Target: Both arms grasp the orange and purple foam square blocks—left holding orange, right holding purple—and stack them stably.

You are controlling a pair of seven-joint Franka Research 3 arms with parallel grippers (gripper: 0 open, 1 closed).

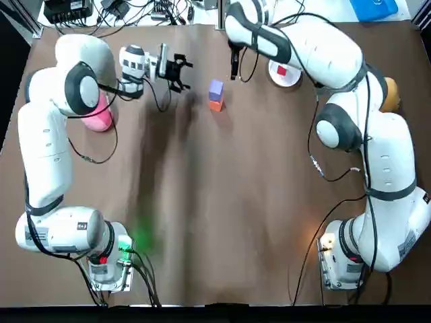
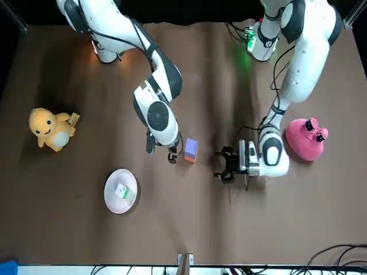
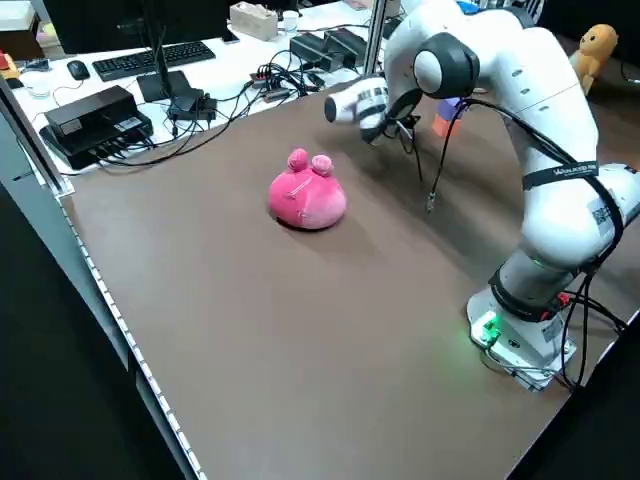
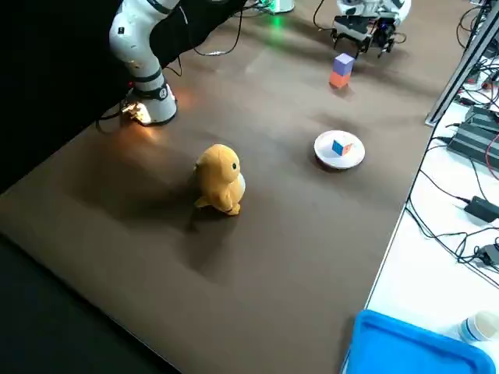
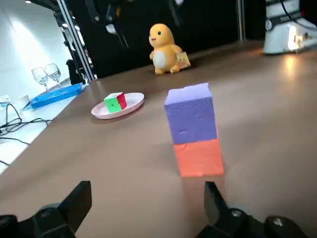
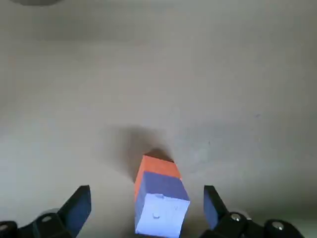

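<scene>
Left end effector (image 5: 147, 194) near stacked blocks (image 5: 192, 130)

bg: brown table (image 1: 215, 202) | white desk (image 3: 235, 50) w/ keyboard (image 3: 160, 60), cables (image 3: 235, 110) | blue tray (image 4: 421, 347), maybe a lid

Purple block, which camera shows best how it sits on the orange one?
The left wrist view: the purple block sits close and side-on atop the orange block, seam visible. The right wrist view sees it from above; the others show it small and far.

pink plush (image 2: 307, 139), yellow plush (image 2: 51, 129), colourful cube (image 2: 121, 191) on a plate (image 2: 113, 204).
</scene>
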